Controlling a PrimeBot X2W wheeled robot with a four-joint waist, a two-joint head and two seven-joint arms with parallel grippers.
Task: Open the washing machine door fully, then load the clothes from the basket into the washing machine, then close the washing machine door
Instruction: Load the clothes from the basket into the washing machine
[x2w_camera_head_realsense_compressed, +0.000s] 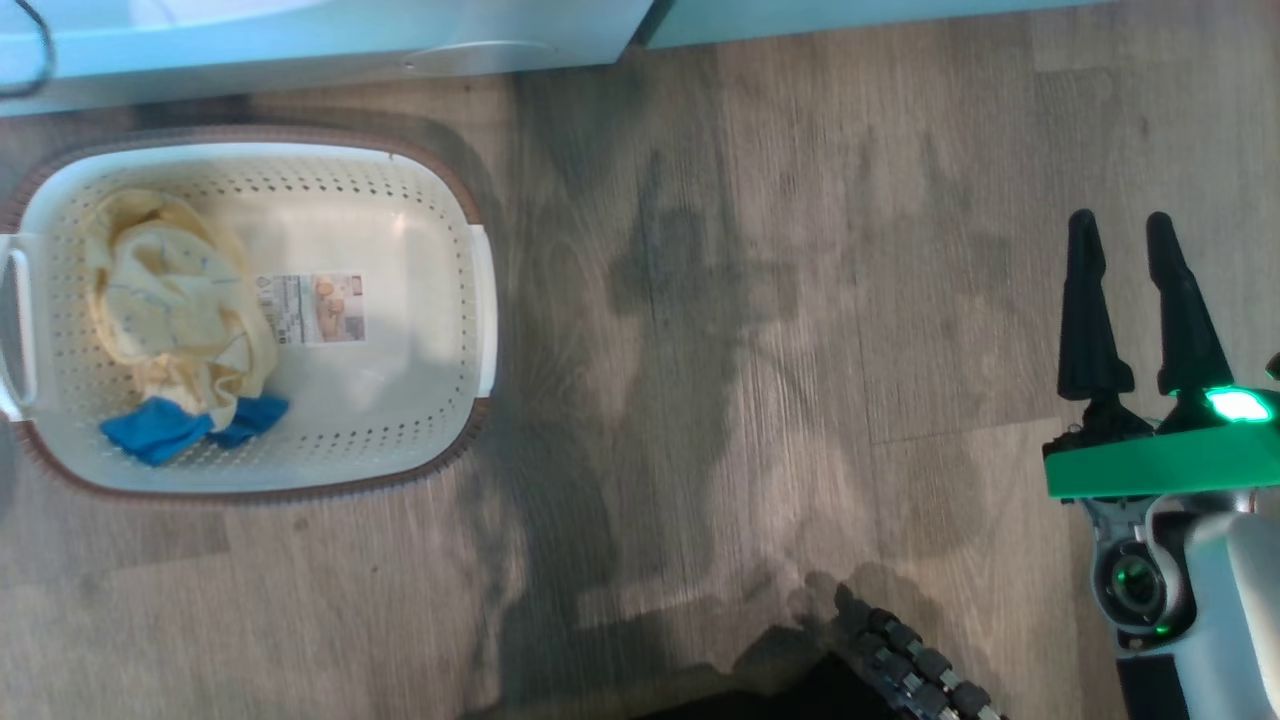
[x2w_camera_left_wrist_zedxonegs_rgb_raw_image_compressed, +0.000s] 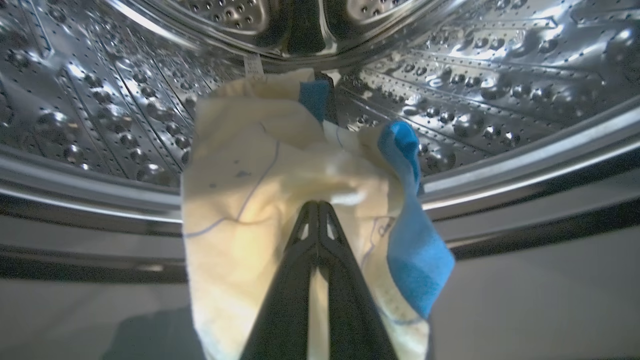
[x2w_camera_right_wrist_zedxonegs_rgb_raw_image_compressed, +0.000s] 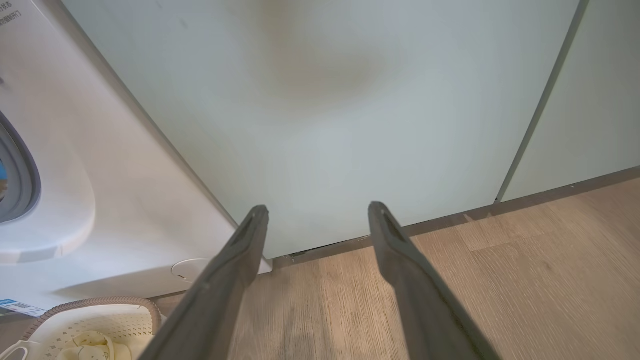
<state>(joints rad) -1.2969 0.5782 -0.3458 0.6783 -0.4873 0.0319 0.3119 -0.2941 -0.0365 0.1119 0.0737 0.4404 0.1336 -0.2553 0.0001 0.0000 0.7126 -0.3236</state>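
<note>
Left gripper (x2w_camera_left_wrist_zedxonegs_rgb_raw_image_compressed: 318, 204) is squeezed flat shut with its tips right on a fold of the yellow clothes (x2w_camera_left_wrist_zedxonegs_rgb_raw_image_compressed: 240, 165), can't tell if it's actually nipping any. That piece runs lengthwise along the fingers, near end crossing the steel lip (x2w_camera_left_wrist_zedxonegs_rgb_raw_image_compressed: 525, 165), far end lying in the drum (x2w_camera_left_wrist_zedxonegs_rgb_raw_image_compressed: 500, 75), blue trim on the right. Right gripper (x2w_camera_head_realsense_compressed: 1122, 220) is spread wide with nothing in it over bare floor (x2w_camera_head_realsense_compressed: 750, 350), loads of room, cabinet (x2w_camera_right_wrist_zedxonegs_rgb_raw_image_compressed: 350, 100) ahead; well off to its left the basket (x2w_camera_head_realsense_compressed: 420, 200) sits by the washer (x2w_camera_right_wrist_zedxonegs_rgb_raw_image_compressed: 100, 175), another yellow bundle (x2w_camera_head_realsense_compressed: 170, 290) bunched at its left end.
</note>
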